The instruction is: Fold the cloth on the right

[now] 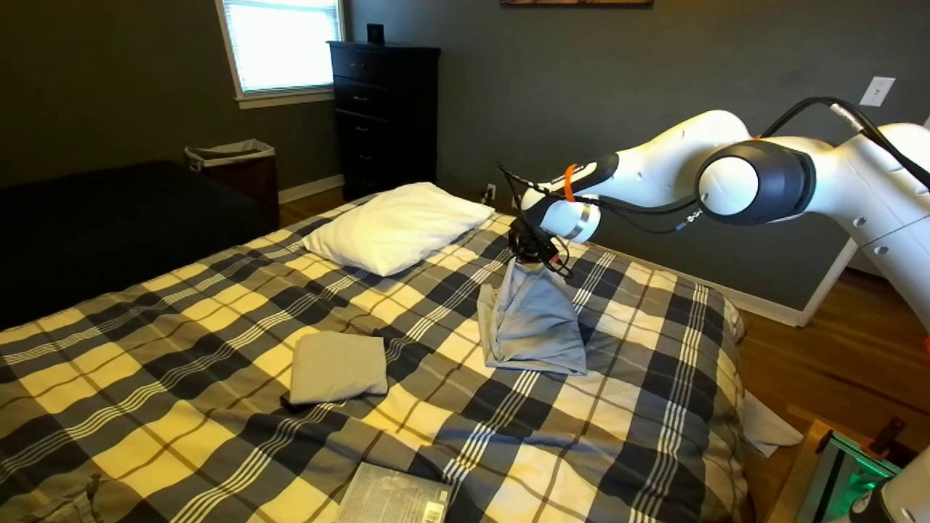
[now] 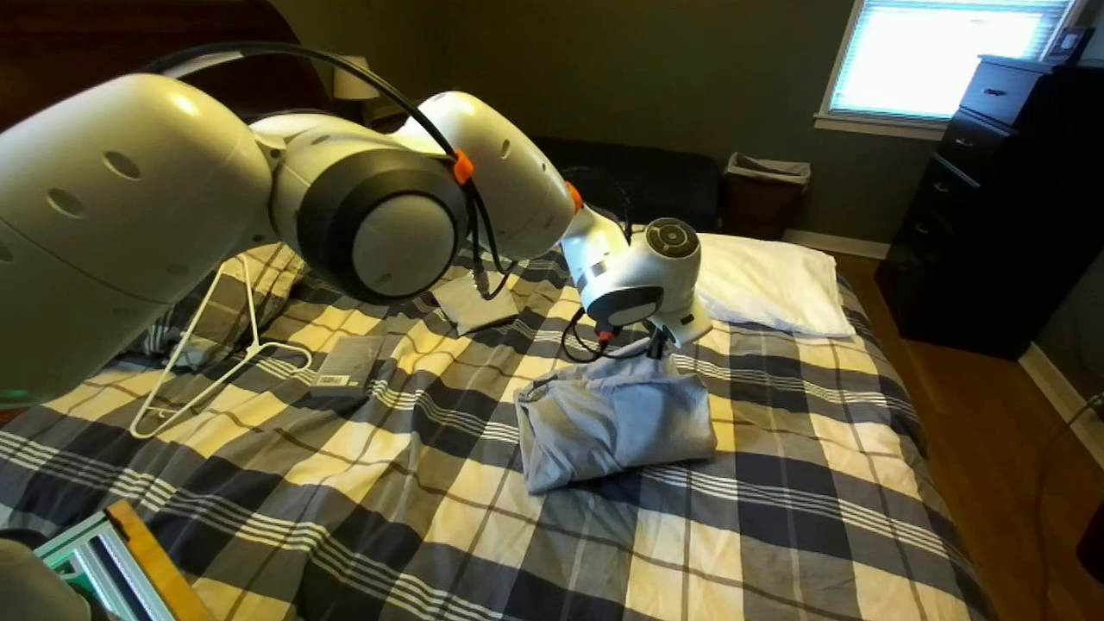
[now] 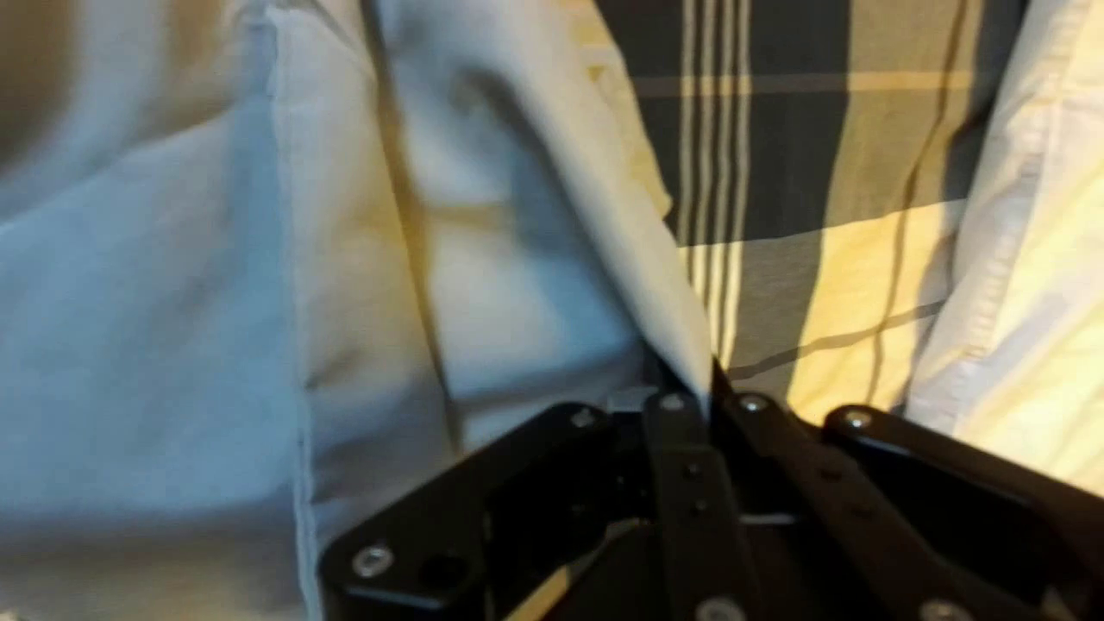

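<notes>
Cloth (image 1: 536,323) was clamped in the gripper (image 3: 703,395), the gripped part raised, the rest supported by the bed (image 1: 639,414). Fold judged under way; next, the held part probably needed to be carried over, laid flat, released.

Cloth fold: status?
End effector shut on the cloth. Cloth raised at the grip, rumpled, remainder on the bed. White pillow close by, apart from cloth; no obstruction seen.
</notes>
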Robot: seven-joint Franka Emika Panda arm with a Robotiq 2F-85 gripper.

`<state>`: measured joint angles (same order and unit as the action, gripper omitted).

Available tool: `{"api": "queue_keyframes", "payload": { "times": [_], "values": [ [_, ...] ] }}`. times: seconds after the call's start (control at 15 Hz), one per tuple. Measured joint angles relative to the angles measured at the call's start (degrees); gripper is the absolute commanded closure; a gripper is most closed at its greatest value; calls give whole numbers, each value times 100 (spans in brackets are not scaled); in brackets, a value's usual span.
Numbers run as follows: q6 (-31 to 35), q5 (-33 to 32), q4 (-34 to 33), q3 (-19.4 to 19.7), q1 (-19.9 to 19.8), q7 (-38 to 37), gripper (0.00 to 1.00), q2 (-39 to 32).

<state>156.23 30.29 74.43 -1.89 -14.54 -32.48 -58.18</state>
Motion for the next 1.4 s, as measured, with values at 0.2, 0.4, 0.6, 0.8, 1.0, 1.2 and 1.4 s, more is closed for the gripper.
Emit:
{"api": "queue_keyframes", "payload": {
  "times": [0.2,0.4,0.6,0.8,1.0,1.2,1.4],
  "values": [
    [-38,-7,-657,-284,38,242,99,-235],
    [-93,-36,-1317,-297,163,249,73,-540],
    [-483,-117,-1851,-44,275,-97,59,-851],
    [-1364,-414,-2173,345,355,-795,36,-1115],
    [-2161,-587,-2356,470,332,-1186,12,-1267],
    [-2959,-593,-2370,453,290,-1053,0,-1224],
    [-3568,-603,-1995,429,351,-515,0,-975]
  ]
}}
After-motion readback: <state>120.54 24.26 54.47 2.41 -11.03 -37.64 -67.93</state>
